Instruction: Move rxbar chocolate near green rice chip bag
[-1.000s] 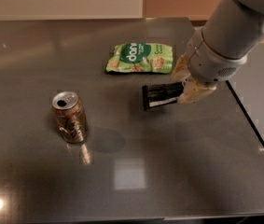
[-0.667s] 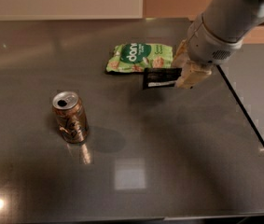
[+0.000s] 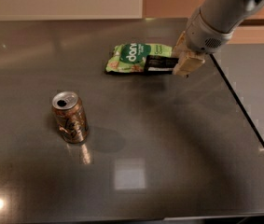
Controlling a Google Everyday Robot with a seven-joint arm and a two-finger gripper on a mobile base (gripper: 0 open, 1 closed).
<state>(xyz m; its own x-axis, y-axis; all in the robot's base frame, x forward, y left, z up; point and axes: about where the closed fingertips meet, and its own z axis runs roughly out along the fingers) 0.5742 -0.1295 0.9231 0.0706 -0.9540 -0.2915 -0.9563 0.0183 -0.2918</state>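
The down-tilted tool point(image 3: 184, 62) holds rxbar chocolate point(image 3: 157, 63) by green rice chip bag point(image 3: 129, 58).

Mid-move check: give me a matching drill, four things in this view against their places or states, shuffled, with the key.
1. rxbar chocolate
2. green rice chip bag
3. soda can
4. gripper

A. stands upright, front left
B. lies flat at the back
C. shut on the bar's right end
D. held, overlapping the bag's right part

Pairs: 1-D, 2-B, 3-A, 4-C
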